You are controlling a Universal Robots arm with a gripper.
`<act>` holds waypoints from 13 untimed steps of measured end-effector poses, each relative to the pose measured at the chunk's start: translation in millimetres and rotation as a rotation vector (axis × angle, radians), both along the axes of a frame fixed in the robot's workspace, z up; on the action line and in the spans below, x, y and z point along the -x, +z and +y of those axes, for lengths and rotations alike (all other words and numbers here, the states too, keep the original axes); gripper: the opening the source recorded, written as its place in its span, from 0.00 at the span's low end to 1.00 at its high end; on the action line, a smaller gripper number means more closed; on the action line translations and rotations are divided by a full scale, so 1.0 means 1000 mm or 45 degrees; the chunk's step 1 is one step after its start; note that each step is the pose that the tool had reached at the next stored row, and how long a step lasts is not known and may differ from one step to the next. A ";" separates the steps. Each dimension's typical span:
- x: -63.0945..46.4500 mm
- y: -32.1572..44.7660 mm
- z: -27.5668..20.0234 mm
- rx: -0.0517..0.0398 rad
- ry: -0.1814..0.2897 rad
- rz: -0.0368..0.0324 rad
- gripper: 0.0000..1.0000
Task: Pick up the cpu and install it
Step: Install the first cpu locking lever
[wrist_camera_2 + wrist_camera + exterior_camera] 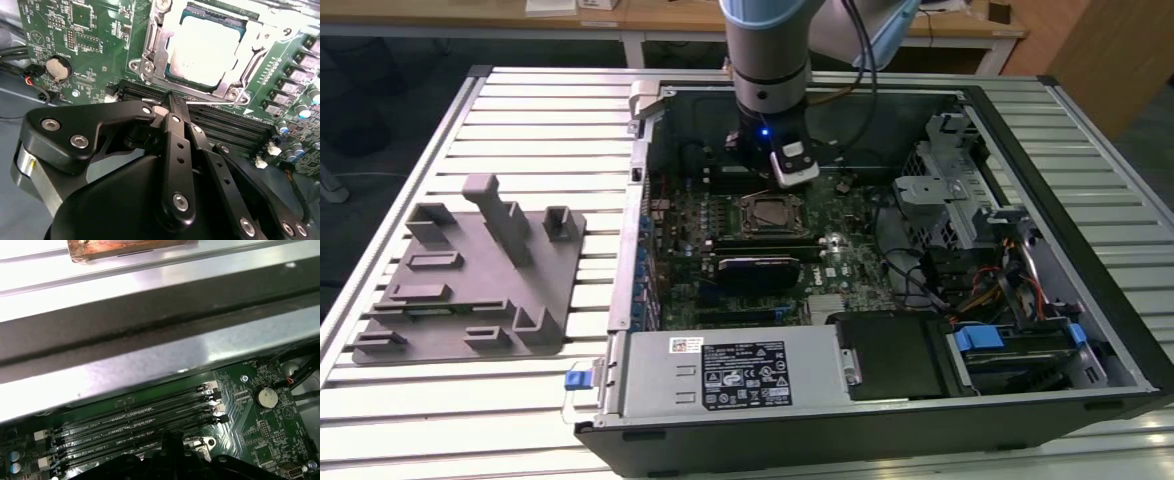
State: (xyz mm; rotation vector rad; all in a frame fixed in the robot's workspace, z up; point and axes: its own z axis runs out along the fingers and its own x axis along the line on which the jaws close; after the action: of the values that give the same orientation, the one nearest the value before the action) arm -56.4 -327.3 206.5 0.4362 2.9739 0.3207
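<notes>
Cpu (205,50) already sits in the metal-framed socket (150,55) on our motherboard (65,40); gripper (172,102) hangs just beside it over the memory slots (235,127), fingers pressed together, holding nothing.

Shows a green motherboard (250,405) with four long black memory slots (135,422) running side by side across it, all without modules. Beside the slot ends, a round silver coin battery (266,397) sits on the board, with a black cable (302,372) near it at the board's edge. Beyond the slots stands a grey metal case wall (150,355), and past it a pale slatted table surface (150,275) carrying a copper-coloured piece (125,247). At the frame's lower edge, the dark gripper (170,460) appears just over the slots, next to a shiny metal bracket (202,444) with a screw hole.
</notes>
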 end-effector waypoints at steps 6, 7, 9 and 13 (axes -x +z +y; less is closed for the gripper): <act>0.001 -0.0017 0.0024 0.002 -0.004 -0.0180 0.11; 0.001 -0.0020 0.0028 0.003 -0.005 -0.0215 0.11; 0.002 -0.0026 0.0037 0.003 -0.006 -0.0275 0.11; 0.005 -0.0035 0.0058 0.002 -0.007 -0.0346 0.11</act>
State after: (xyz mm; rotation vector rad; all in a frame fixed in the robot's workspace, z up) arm -61.2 -321.5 203.0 0.4359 2.9459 0.3205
